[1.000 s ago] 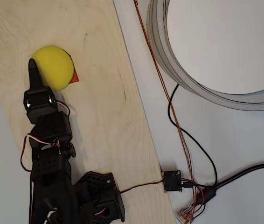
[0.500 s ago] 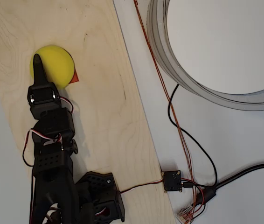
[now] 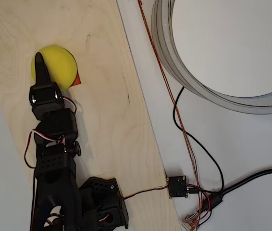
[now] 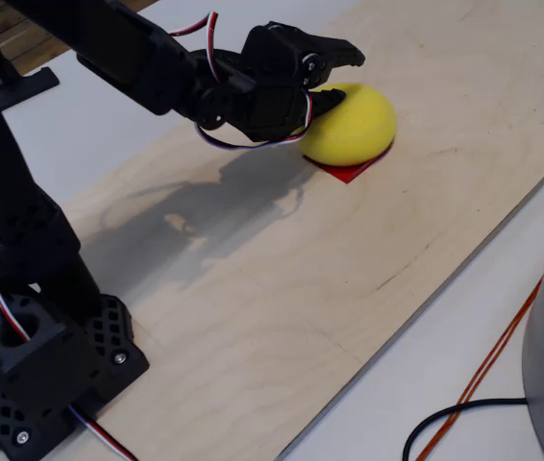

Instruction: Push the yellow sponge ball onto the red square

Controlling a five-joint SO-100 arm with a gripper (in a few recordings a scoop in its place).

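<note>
The ball (image 4: 352,123) covers most of the red square (image 4: 349,171). The gripper (image 4: 334,79) is slightly spread, its lower finger touching the ball.

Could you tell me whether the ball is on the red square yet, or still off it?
On it: the ball covers most of the square; only a red edge peeks out from beneath it in both views.

Black 3D-printed arm (image 4: 128,58) with perforated base (image 4: 37,370), silver screws, red-white-black servo cables, and tapered black gripper (image 4: 334,72).
</note>
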